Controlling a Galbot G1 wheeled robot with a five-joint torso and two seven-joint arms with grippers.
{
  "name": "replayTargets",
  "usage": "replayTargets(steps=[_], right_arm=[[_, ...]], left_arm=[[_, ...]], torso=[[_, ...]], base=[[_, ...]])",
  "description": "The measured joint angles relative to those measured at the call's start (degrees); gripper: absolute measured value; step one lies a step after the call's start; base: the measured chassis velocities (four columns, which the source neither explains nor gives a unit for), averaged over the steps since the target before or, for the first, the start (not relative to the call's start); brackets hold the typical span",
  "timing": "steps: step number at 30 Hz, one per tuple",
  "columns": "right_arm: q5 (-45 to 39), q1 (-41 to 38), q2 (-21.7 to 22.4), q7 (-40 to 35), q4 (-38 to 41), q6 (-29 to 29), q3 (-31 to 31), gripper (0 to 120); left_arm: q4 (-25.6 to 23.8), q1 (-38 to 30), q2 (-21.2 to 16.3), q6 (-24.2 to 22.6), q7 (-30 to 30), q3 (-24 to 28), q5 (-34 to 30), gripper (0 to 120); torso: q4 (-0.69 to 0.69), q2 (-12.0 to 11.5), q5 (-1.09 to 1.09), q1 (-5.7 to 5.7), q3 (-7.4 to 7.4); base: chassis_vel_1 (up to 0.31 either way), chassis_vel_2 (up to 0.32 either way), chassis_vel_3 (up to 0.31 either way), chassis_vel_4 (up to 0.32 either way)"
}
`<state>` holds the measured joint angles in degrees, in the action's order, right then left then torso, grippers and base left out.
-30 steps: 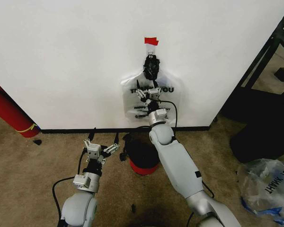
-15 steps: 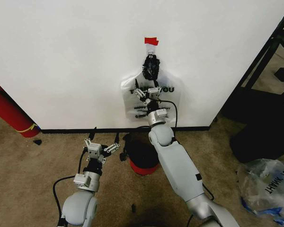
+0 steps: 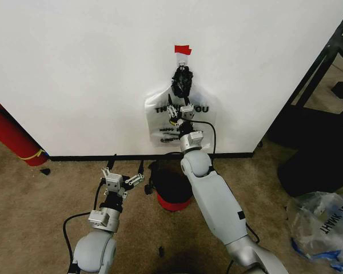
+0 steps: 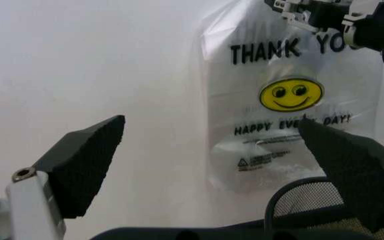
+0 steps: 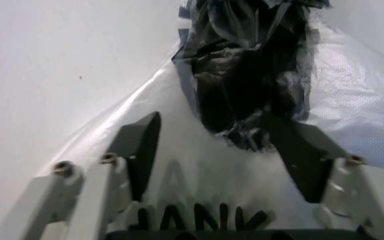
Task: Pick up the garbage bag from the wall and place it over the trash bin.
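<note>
The garbage bag (image 3: 186, 123) hangs flat on the white wall (image 3: 74, 74) from a strip of red tape (image 3: 182, 49). It is a translucent white bag with black THANK YOU lettering and a yellow smiley (image 4: 291, 94). A black bunched knot (image 5: 245, 75) sits at its top. My right gripper (image 3: 179, 112) is raised against the bag just below that knot, open, its fingers (image 5: 142, 145) spread to either side. The red trash bin (image 3: 172, 191) with a black rim stands on the carpet below, partly behind my right arm. My left gripper (image 3: 122, 178) hovers open beside the bin.
A long red cylinder (image 3: 11, 137) leans against the wall at the left. A clear bag with black letters (image 3: 323, 225) lies on the carpet at the right. A black frame (image 3: 323, 68) and dark furniture stand at the right. A black baseboard (image 3: 91, 157) runs along the wall.
My right gripper has crept a little higher up the bag toward the black knot. The left arm has stayed where it was.
</note>
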<state>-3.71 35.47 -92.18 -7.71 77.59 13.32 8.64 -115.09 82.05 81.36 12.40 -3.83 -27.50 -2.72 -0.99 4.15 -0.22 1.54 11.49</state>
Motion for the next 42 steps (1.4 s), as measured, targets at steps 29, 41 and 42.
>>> replayTargets(steps=[29,41,42], right_arm=[[0.0,-2.7,0.1,0.0,-3.2,0.1,1.4,18],[-0.7,1.1,1.7,0.6,1.1,0.4,0.8,0],[-0.7,1.7,2.0,0.7,1.6,0.6,0.8,0]], left_arm=[[0.1,0.6,0.4,0.7,0.6,-0.1,0.3,100],[-0.7,1.6,0.7,0.9,0.6,-0.1,1.1,100],[-0.8,1.7,0.7,0.9,0.6,-0.2,1.2,100]], torso=[[0.01,0.0,0.0,0.0,0.0],[0.0,0.0,0.0,0.0,0.0],[0.0,0.0,0.0,0.0,0.0]], base=[[0.0,0.0,0.0,0.0],[0.0,0.0,0.0,0.0],[0.0,0.0,0.0,0.0]])
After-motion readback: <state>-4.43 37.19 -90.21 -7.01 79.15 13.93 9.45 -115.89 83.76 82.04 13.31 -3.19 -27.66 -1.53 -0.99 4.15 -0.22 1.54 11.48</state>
